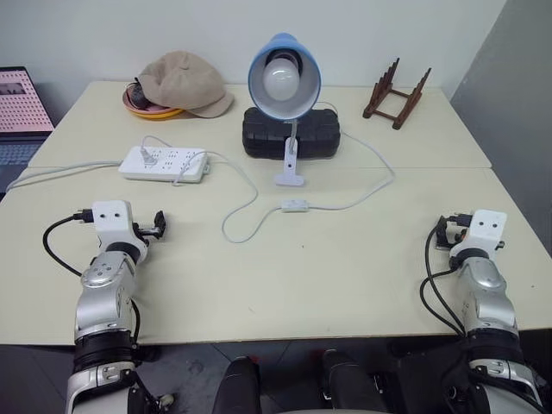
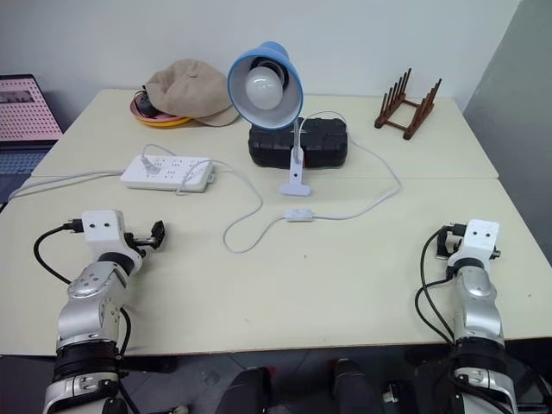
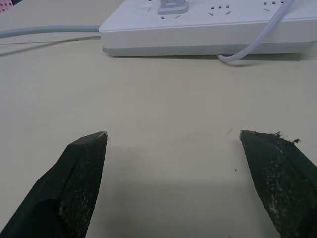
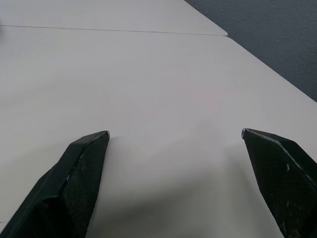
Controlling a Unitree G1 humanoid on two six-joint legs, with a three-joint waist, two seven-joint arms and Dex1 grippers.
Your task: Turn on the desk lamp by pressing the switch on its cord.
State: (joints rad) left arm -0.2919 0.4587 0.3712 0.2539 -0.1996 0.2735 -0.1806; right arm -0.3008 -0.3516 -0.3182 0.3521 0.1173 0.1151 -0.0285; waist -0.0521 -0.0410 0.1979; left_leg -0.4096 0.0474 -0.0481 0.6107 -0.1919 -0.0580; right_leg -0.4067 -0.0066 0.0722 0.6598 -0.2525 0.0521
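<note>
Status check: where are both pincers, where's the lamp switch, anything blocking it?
Left pincer and right pincer open, empty, low over the table. Switch untouched on its cord, mid-table in front of the unlit desk lamp. Nothing blocking.

The desk lamp (image 1: 284, 78) has a light-blue shade, a white bulb and a white stem. Its cord (image 1: 366, 194) and switch (image 1: 295, 205) are white on the cream table (image 1: 302, 276). At 10 o'clock lies a white power strip (image 1: 164, 162); at 11, a beige cap (image 1: 184, 82); at 1, a reddish-brown rack (image 1: 396, 96).
</note>
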